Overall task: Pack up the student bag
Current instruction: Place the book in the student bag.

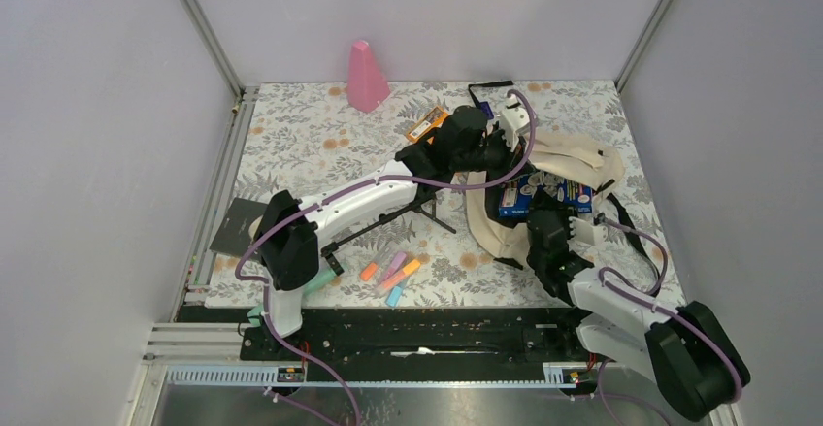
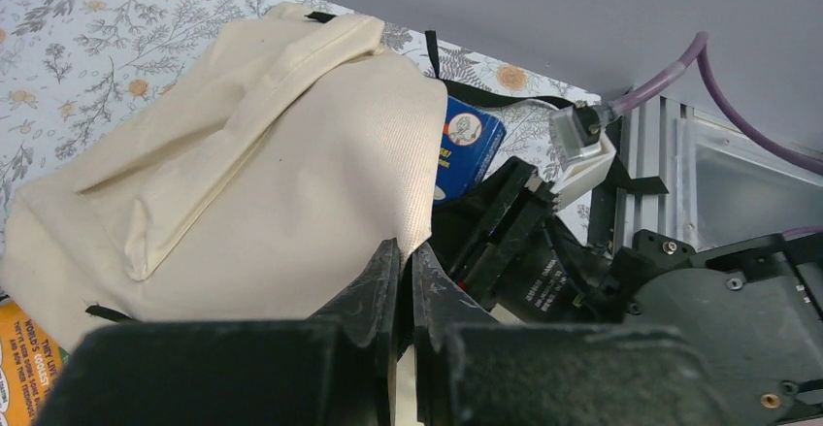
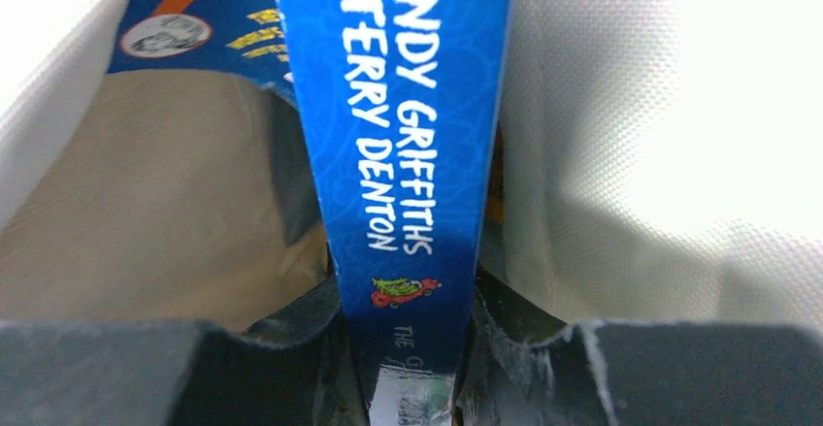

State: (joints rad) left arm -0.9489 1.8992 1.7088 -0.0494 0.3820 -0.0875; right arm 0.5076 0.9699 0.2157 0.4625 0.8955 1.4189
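Near the front edge of the floral bench (image 1: 311, 145) lie loose highlighters (image 1: 393, 273); just beyond, to the right, the right fingers (image 3: 296, 334) are clamped on the spine of a blue book (image 3: 408, 154), which lies cover up in the open mouth of the student bag (image 1: 573, 159), cream cloth on both sides of it. Farther back the left fingers (image 2: 374, 290) are pressed together on the bag's mouth edge, pinching the cloth above the book; the bag lies on the bench's right half; a pink cone (image 1: 367, 77) stands at the far edge.
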